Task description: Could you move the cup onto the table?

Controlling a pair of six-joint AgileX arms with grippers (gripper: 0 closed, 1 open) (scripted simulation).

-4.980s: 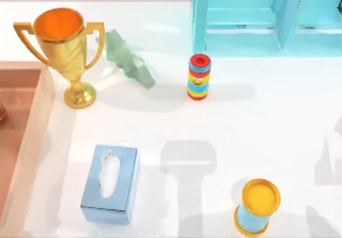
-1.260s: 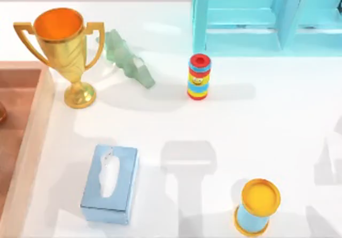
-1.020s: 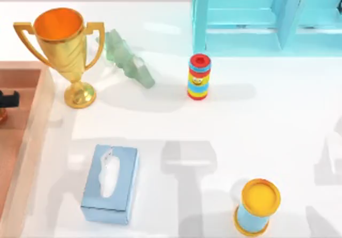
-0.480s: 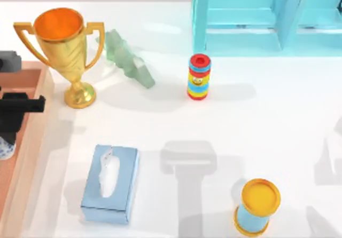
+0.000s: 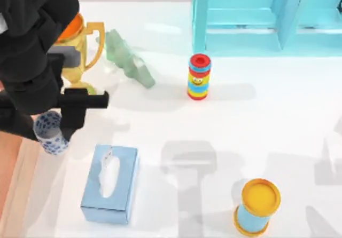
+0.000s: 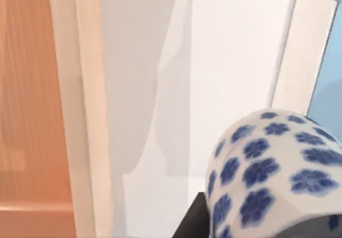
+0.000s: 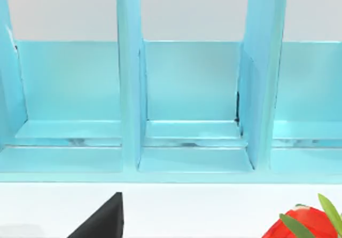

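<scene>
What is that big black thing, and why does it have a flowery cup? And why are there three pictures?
The black thing is a robot arm, my left one. Its hand holds a white cup with blue flowers over the left side of the white table, next to the brown tray. One picture looks down from above the table. The other two come from little cameras on each arm's wrist. The left wrist sees the cup up close. The right wrist faces a turquoise shelf. On the table stand a gold trophy, a blue tissue box, a stripy toy and a yellow-lidded can.
</scene>
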